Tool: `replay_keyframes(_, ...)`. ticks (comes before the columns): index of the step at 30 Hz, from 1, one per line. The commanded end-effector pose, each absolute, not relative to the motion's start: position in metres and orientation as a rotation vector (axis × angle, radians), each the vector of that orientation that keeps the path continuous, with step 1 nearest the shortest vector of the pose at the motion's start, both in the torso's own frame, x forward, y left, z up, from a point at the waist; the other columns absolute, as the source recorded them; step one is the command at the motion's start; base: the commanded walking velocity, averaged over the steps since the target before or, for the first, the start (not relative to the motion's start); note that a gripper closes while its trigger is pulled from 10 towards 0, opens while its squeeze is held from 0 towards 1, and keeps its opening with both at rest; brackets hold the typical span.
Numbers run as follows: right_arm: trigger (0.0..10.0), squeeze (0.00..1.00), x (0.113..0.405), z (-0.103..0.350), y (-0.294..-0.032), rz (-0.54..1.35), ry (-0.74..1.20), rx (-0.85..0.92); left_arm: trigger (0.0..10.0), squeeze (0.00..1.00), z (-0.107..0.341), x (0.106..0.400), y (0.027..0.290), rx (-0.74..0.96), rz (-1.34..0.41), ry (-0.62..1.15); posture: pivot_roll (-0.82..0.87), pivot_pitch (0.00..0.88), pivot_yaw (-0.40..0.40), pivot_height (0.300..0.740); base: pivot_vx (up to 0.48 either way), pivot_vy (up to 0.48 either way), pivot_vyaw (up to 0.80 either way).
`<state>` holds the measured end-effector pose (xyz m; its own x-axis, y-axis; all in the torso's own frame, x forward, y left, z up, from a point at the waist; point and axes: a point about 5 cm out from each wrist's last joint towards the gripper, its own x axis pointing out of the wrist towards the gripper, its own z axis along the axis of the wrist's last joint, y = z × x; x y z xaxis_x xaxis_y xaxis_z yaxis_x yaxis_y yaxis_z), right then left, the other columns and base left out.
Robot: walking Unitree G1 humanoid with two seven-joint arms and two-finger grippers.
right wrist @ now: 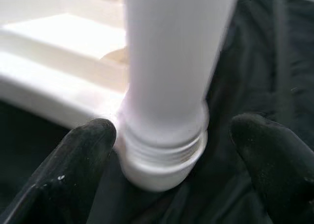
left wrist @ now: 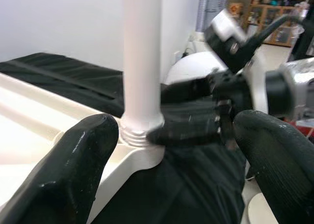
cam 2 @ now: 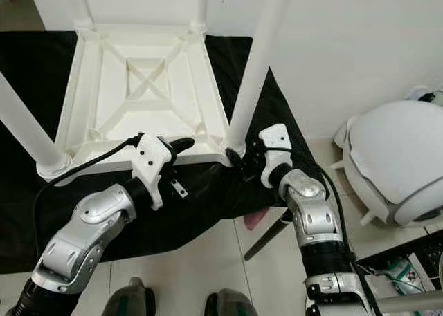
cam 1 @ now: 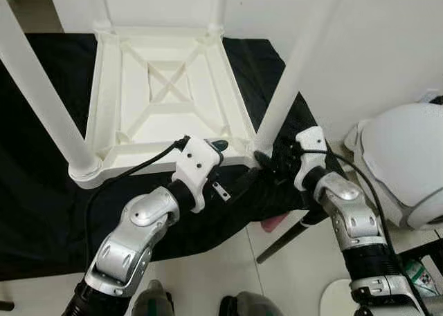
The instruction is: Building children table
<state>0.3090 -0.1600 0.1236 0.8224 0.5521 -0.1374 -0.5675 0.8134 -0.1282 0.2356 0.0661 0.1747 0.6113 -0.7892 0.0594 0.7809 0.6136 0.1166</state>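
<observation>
Pictured: a white plastic table top (cam 1: 166, 95), upside down on a black cloth (cam 1: 41, 191) spread over a raised table on a pale tiled floor (cam 1: 277, 274), its ribbed underside and central cross-brace facing up. Seen standing in the corner sockets: 4 white legs, 2 at the far corners against the white wall (cam 1: 387, 46), 1 at the near left corner (cam 1: 41, 98) and 1 at the near right corner (cam 1: 294, 70), the last leaning slightly toward the right. Shown at the foot of that near right leg: the right gripper (cam 1: 266, 160), its 2 black fingers (right wrist: 73, 160) spread apart on either side of the threaded collar where leg met socket, close beside it but not visibly clamped. Just to its left, over the near edge of the table top: the left gripper (cam 1: 220, 146), fingers likewise apart, one resting near the rim and aimed toward the same corner. Visible in the left wrist view: the screw threads at the leg's base, partly exposed above the socket. At right on the floor: a rounded white object (cam 1: 408, 164), and a dark rod (cam 1: 287, 240) lying near the cloth's edge beside something pink (cam 1: 275, 223).
</observation>
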Motion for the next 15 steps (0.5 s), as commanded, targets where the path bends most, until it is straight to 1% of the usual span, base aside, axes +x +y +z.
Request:
replay_keyframes(1,10.0,0.0,0.313,0.127,-0.159,0.628,0.08,-0.178,10.0,0.0,0.176,0.235,0.064,0.084,-0.914,-0.113,0.01,0.0,-0.081,0.74,0.0,0.0,0.0)
replay_keyframes(9,10.0,0.0,0.339,0.127,-0.146,0.661,0.078,-0.195,10.0,0.0,0.177,0.237,0.063,0.087,-0.916,-0.118,0.03,0.0,-0.074,0.74,0.0,0.0,0.0)
replay_keyframes(13,10.0,0.0,0.342,0.127,-0.144,0.664,0.075,-0.195,10.0,0.0,0.178,0.237,0.064,0.087,-0.915,-0.119,0.03,0.0,-0.074,0.74,0.0,0.0,0.0)
replay_keyframes(15,10.0,0.0,0.348,0.124,-0.139,0.67,0.093,-0.199,10.0,0.0,0.178,0.237,0.065,0.087,-0.904,-0.118,0.04,0.004,-0.077,0.74,0.0,0.0,0.0)
